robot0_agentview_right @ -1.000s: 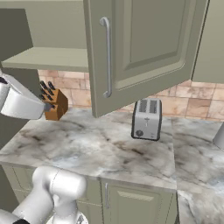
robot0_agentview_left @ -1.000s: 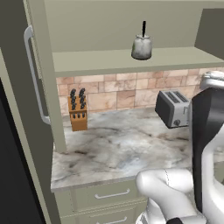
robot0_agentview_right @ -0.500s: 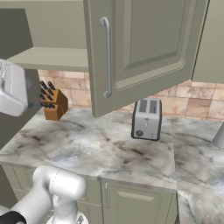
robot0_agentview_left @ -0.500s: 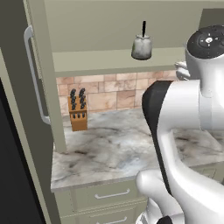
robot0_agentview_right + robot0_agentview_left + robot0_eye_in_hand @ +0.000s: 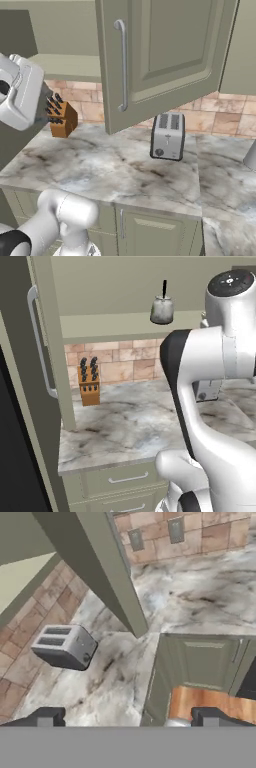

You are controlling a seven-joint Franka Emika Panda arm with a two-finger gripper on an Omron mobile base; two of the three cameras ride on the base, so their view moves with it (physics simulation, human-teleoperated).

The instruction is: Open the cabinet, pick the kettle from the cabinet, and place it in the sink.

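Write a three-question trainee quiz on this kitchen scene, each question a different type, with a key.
1. True or false: the cabinet doors stand open.
2. Where is the kettle? A) on the cabinet shelf B) in the sink C) on the counter
3. Fill in: the gripper is ____ and holds nothing.

Key: 1 true; 2 A; 3 open. The kettle sits alone on the shelf above the knife block, while the toaster stands on the marble below the open door.
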